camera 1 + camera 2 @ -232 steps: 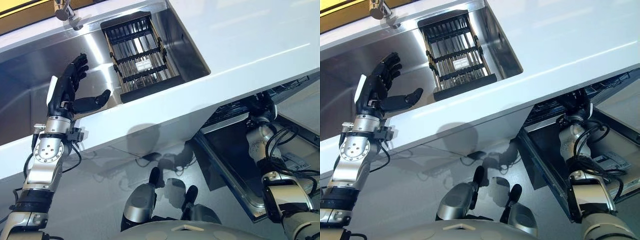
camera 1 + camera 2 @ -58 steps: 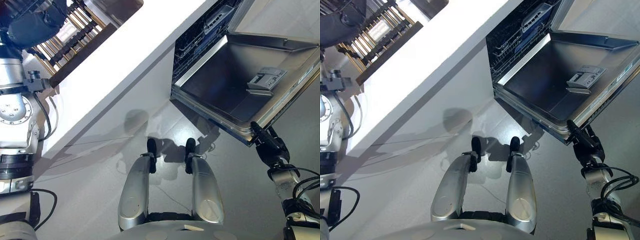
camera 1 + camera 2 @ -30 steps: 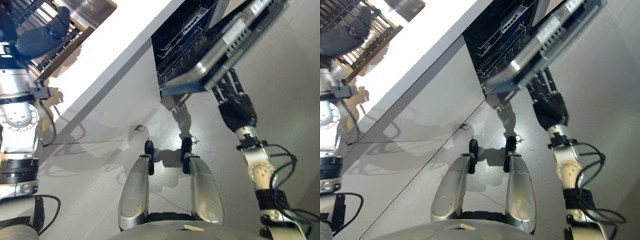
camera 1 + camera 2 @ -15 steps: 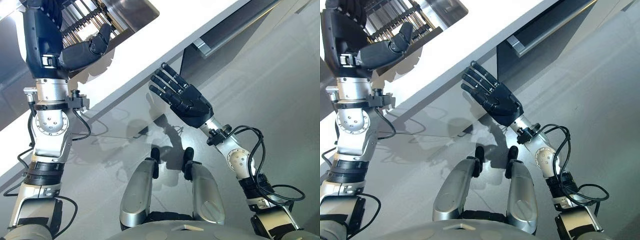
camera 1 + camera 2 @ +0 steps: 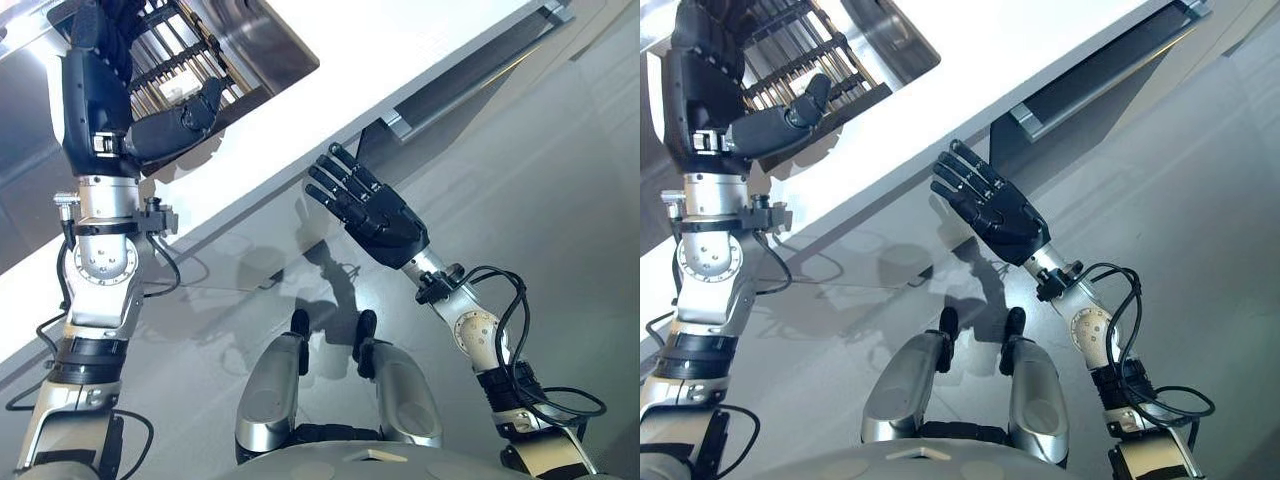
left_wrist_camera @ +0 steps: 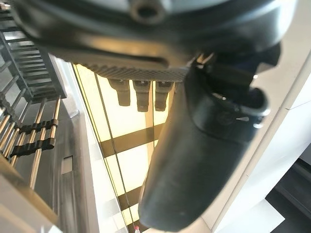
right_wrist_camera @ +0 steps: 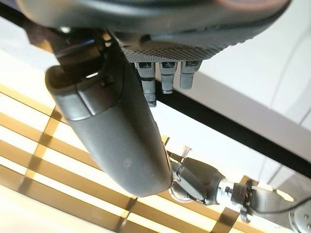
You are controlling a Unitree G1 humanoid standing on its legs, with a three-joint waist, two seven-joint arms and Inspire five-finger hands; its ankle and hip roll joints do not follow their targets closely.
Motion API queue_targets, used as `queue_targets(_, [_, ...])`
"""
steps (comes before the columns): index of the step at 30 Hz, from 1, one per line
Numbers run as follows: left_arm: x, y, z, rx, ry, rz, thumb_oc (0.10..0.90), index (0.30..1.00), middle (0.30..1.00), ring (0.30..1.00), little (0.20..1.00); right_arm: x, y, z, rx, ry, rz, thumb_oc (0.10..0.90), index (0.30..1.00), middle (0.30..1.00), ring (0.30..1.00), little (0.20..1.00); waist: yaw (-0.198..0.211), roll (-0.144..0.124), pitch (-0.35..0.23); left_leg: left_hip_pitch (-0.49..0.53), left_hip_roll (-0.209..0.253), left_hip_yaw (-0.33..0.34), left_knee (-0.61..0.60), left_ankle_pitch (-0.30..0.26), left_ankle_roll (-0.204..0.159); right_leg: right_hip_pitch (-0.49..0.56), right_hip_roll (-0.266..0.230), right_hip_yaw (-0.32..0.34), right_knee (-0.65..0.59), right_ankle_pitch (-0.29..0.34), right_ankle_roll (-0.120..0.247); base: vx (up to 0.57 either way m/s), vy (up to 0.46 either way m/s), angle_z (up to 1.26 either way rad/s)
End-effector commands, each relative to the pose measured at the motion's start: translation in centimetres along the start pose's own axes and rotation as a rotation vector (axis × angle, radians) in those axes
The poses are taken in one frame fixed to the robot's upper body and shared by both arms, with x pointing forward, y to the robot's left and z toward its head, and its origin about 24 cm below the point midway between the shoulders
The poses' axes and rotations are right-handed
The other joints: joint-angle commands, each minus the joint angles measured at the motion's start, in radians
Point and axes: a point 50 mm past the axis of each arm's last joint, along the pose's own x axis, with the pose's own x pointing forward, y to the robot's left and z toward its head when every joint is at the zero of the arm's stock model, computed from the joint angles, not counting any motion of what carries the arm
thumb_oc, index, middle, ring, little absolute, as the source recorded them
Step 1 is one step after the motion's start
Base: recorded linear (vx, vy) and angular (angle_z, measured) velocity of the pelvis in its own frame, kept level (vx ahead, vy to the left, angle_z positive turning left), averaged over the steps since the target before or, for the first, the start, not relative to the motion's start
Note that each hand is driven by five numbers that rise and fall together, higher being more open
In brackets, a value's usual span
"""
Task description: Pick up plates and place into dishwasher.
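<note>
My left hand (image 5: 95, 85) is raised over the black dish rack (image 5: 185, 50) in the steel sink (image 5: 265, 40). It is open, fingers straight and thumb (image 6: 204, 145) sticking out, holding nothing. My right hand (image 5: 385, 215) hovers open in front of the cabinet face, palm up and fingers (image 7: 163, 73) spread and empty. It hangs below and to the left of the dishwasher door (image 5: 1090, 70). That door stands shut under the counter, with a silver handle bar (image 5: 470, 55) along its top.
A white counter (image 5: 400, 40) runs diagonally across the view, with the sink cut into it at the upper left. Grey cabinet fronts and grey floor lie beneath the counter edge.
The dishwasher door, hanging open 1.9 s ago, swung up with my right hand under it and is now shut. That hand has come away open. My left hand stays over the sink.
</note>
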Motion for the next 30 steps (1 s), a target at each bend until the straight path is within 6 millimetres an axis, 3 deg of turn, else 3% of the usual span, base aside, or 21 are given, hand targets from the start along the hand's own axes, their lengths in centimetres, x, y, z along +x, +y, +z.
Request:
queue_targets(1, [-1.6, 2.3, -1.3, -0.022, 0.066, 0.097, 0.800, 0.900, 0.900, 0.900, 0.900, 0.8, 3.2, 5.4, -0.118, -0.348, 0.198, 0.800, 0.900, 0.900, 0.900, 0.900, 0.005, -0.030, -0.120, 0.100, -0.072, 0.057, -0.139, -0.041, 0.069, 0.070, 0.007, 0.018, -0.029, -0.063, 0.087, -0.03, -0.004, 0.04])
queue_targets(11, [-4.8, 1.1, -3.5, -0.091, 0.219, 0.109, 0.800, 0.900, 0.900, 0.900, 0.900, -3.8, -1.2, 1.8, -0.003, -0.347, -0.085, 0.800, 0.900, 0.900, 0.900, 0.900, -0.041, -0.010, -0.265, 0.200, -0.044, 0.049, -0.310, 0.028, 0.026, 0.167, 0.042, 0.020, -0.152, -0.054, 0.073, -0.03, -0.015, 0.04])
queue_targets(21, [-5.4, 0.7, -4.2, -0.134, 0.235, 0.152, 0.800, 0.900, 0.900, 0.900, 0.900, -8.2, -5.2, 0.2, 0.033, -0.421, -0.566, 0.800, 0.900, 0.900, 0.900, 0.900, -0.098, 0.019, -0.311, 0.253, -0.034, 0.095, -0.362, 0.037, 0.007, 0.223, 0.061, 0.040, -0.234, -0.038, 0.069, -0.05, 0.015, -0.08])
queue_targets(25, [-5.4, 0.8, -4.1, -0.140, 0.232, 0.158, 0.800, 0.900, 0.900, 0.900, 0.900, -10.5, -6.5, -0.9, -0.009, -0.375, -0.750, 0.800, 0.900, 0.900, 0.900, 0.900, -0.114, 0.026, -0.321, 0.261, -0.037, 0.099, -0.358, 0.029, 0.010, 0.229, 0.065, 0.063, -0.244, -0.036, 0.068, -0.01, 0.018, -0.14])
queue_targets(30, [-4.6, 0.9, -3.8, -0.175, 0.210, 0.174, 0.800, 0.900, 0.900, 0.900, 0.900, -14.9, -8.5, -4.0, -0.077, -0.189, -1.044, 0.800, 0.900, 0.900, 0.900, 0.900, -0.133, 0.036, -0.337, 0.276, -0.040, 0.100, -0.358, 0.018, 0.017, 0.236, 0.069, 0.088, -0.238, -0.043, 0.066, -0.01, 0.009, -0.08])
